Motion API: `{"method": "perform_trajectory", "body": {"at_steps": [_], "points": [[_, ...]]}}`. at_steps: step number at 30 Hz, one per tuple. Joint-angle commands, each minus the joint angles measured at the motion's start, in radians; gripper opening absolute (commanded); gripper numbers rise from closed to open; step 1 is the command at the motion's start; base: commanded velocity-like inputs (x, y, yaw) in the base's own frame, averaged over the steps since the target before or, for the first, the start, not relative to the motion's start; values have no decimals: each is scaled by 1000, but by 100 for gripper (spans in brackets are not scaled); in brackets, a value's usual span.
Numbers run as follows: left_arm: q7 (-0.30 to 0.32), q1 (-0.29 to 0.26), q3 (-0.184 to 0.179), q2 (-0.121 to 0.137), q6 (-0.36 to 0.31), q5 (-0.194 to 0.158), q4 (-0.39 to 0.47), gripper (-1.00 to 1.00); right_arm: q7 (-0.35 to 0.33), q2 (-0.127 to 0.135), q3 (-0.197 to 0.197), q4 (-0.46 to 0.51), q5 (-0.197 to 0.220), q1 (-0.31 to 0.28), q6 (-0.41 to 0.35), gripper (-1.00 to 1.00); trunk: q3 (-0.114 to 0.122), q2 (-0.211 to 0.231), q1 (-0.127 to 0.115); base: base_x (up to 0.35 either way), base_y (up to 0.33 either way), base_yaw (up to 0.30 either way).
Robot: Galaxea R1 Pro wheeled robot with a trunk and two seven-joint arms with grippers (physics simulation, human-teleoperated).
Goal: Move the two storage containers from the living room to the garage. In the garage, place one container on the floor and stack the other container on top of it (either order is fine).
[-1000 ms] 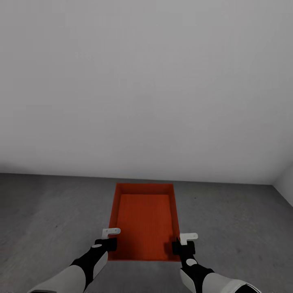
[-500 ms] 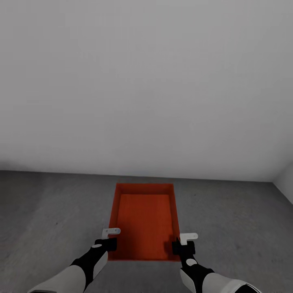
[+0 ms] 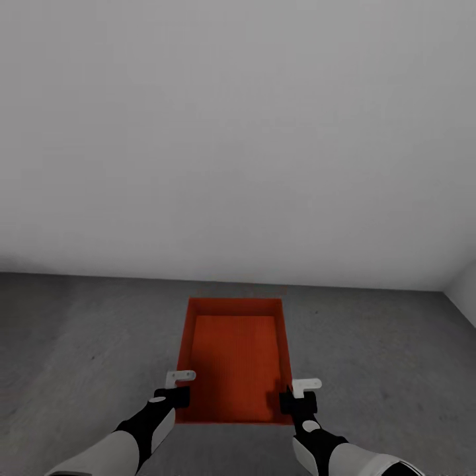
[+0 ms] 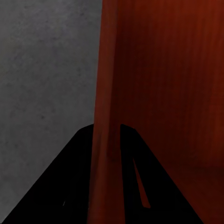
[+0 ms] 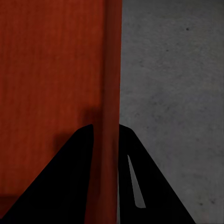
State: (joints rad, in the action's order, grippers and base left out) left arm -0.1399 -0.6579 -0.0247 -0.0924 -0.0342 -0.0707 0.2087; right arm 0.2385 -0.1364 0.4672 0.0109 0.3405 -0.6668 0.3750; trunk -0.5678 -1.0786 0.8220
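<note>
Holding one storage container between both arms over the grey concrete floor, long axis pointing away from the robot toward the plain white wall

Left gripper is at the near end of the container's left wall, right gripper at the near end of its right wall, roughly level with each other

Left wrist view: the red-orange wall runs straight between the two dark fingers, one finger outside over the floor, the other inside over the container's bottom. Fingers sit tight against the wall on both sides, so the left claw is clamped on the wall

Right wrist view: same picture mirrored, the container wall passes between the dark fingers, inner finger over the container bottom, outer finger over the floor. Right claw also clamped on the wall

Container is open-top, low straight walls, ribbed bottom, nothing inside. It looks level in the head view. Cannot tell from these views whether its underside is touching the floor or hanging just above it

Floor meets the white wall just beyond the container's far end; a second wall corner shows at the right edge of the head view
</note>
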Motion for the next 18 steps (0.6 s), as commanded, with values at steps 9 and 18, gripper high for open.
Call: {"method": "perform_trajectory", "body": {"at_steps": [9, 18], "points": [[-7, -1, 20, 0, -4, 2, 4, -100, 5, 0, -27, -2, 15, -1, 4, -100, -15, -1, 0, 0, 0, 0], [-7, -1, 20, 0, -4, 2, 4, -100, 5, 0, -27, -2, 15, -1, 4, -100, -30, -1, 0, 0, 0, 0]]}}
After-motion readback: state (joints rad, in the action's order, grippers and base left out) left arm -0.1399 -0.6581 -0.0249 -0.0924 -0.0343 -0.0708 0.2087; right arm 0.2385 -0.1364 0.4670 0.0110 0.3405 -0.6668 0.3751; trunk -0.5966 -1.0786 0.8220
